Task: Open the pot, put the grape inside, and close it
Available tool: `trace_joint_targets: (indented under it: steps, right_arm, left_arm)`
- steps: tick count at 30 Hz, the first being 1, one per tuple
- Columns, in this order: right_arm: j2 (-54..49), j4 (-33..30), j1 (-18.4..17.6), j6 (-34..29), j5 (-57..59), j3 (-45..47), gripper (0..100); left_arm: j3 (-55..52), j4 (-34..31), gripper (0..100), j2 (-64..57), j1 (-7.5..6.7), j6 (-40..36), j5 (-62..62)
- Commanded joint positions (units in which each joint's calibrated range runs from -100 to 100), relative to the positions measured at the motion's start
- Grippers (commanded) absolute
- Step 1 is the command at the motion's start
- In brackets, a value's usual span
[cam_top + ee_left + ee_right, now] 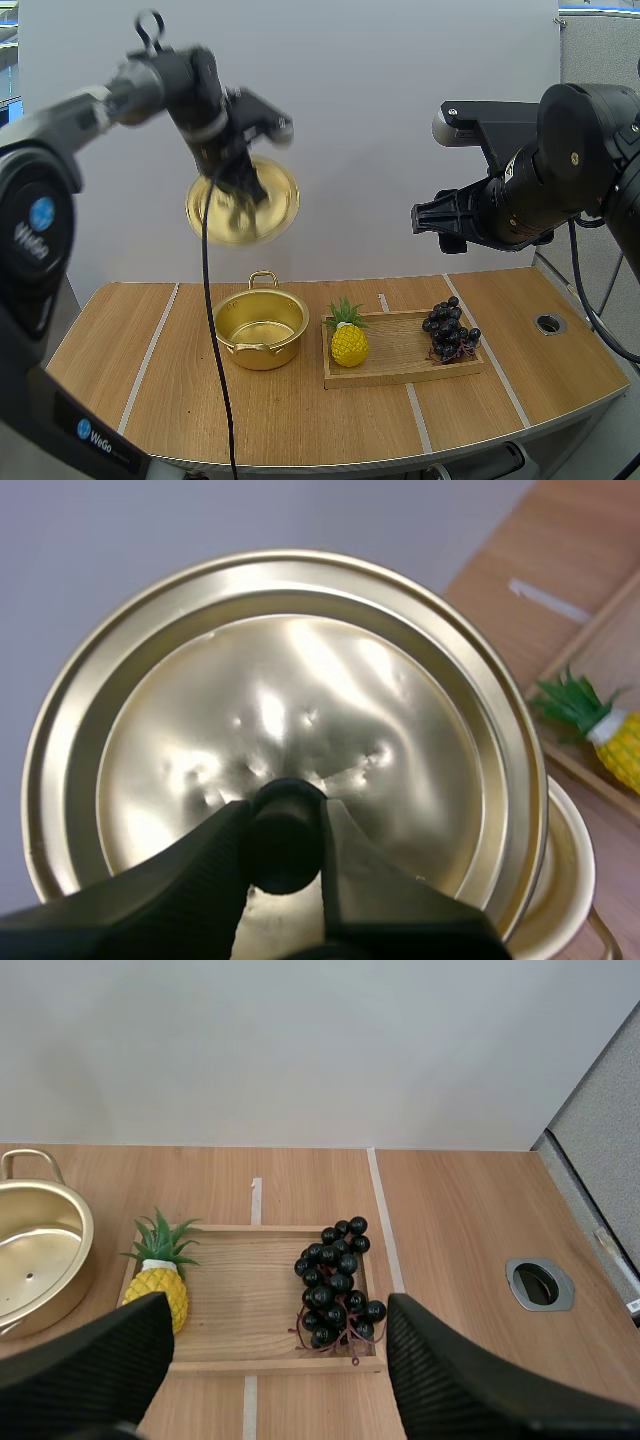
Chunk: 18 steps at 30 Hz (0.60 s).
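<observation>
Left arm (90, 105) enters high view at 9 o'clock, rises toward 11 o'clock, wrist bent downward. Left gripper (240, 195) (287, 835) held high, fingers (180, 870) pressed on black knob (287, 815) of lid (280, 200), one each side. Right arm (570, 160) comes in at 3 o'clock, raised, almost level. Right gripper (430, 218) (278, 1305) points toward 9 o'clock, its fingers (90, 1370) stand wide apart.

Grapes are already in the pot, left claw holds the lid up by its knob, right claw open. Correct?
No, the pot is empty: the grapes lie on the wooden tray with the pineapple, as the right wrist view shows. Left claw does hold the lid up by its knob; right claw is open.
</observation>
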<state>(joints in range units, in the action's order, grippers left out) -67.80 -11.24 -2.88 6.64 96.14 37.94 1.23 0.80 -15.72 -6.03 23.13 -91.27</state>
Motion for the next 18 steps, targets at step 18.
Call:
trace_joint_targets:
  steps: [18]
  right_arm:
    - [-0.2, 0.1, -0.1, 0.5, 0.6, -0.7, 100]
  left_arm:
    - [40.7, -2.9, 0, -4.5, -0.04, -10.3, 9.0]
